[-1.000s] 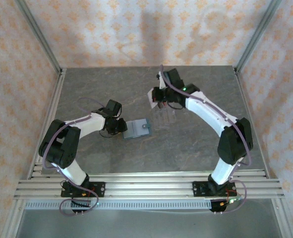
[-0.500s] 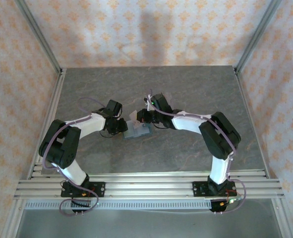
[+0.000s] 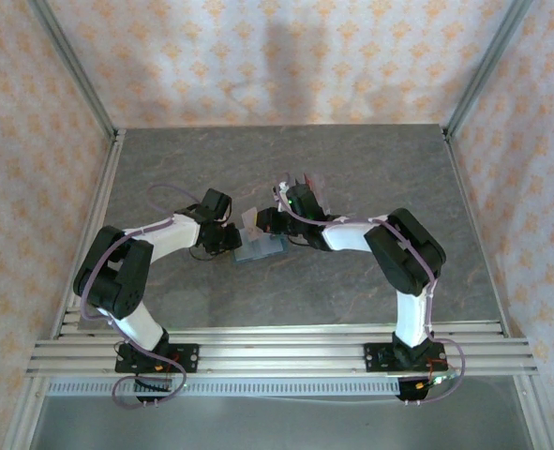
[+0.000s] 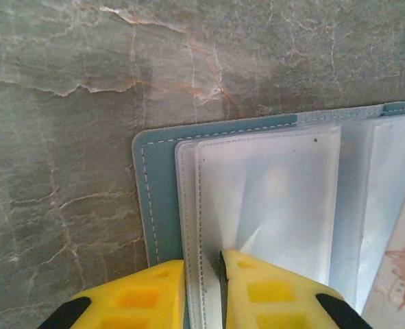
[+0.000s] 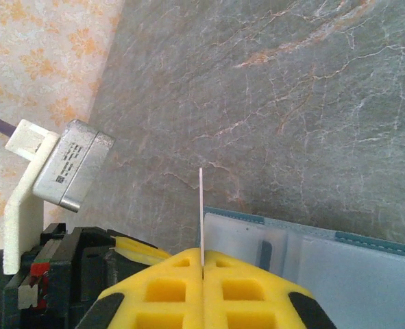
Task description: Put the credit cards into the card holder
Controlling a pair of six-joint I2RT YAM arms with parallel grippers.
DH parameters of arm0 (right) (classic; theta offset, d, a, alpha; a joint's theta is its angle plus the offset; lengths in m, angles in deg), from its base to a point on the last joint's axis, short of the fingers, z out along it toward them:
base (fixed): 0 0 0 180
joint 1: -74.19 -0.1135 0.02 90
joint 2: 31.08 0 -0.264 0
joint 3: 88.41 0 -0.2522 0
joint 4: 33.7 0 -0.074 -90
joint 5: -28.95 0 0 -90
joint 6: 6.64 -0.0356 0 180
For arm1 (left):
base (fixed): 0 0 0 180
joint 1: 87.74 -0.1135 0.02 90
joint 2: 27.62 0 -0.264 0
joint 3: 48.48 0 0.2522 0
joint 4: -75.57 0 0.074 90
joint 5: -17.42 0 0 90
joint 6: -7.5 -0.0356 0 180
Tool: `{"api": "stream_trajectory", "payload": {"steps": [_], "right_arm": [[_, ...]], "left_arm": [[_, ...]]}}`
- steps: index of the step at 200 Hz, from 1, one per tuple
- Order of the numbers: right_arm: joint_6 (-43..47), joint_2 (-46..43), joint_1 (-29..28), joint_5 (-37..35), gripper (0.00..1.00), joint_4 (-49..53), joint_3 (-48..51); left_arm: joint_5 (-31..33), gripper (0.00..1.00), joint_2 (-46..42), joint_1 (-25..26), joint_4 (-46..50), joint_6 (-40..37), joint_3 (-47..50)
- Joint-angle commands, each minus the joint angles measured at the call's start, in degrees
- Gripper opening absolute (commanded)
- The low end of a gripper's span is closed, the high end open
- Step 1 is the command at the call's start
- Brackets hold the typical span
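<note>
Alignment matters now: the right tool point(image 5: 202, 266) pinches a credit card point(image 5: 201, 205) edge-on just beyond its tips, over the open card holder point(image 4: 149, 205) on the desk point(image 4: 65, 137). Meanwhile the left tool point(image 4: 202, 266) straddles the clear sleeves' edge with its tips part open. I'd level the card, then slide it squarely in.

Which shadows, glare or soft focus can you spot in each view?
Top external: a soft grey shadow falls on the back wall, light otherwise even. Left wrist: the card holder's clear sleeves carry a milky sheen; the left gripper looks slightly soft. Right wrist: the table is crisp; the credit card shows as a thin edge-on line.
</note>
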Motion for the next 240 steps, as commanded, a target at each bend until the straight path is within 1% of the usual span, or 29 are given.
{"api": "stream_trajectory", "payload": {"steps": [1,56,141,240], "right_arm": [[0.6,1.3,0.1,-1.5,0.0,-2.5,0.1],[1.2,2.4,0.4,-2.5,0.0,-2.5,0.0],[0.8,2.9,1.1,-3.5,0.0,-3.5,0.7],[-0.8,4.1,1.0,-2.0,0.0,-5.1,0.3]], "left_arm": [[1.5,0.2,1.5,0.4,2.5,-1.4,1.6],[1.5,0.17,1.5,0.4,2.6,-1.4,1.6],[1.4,0.17,1.6,0.4,2.6,-1.4,1.5],[1.4,0.17,1.5,0.4,2.6,-1.4,1.6]]}}
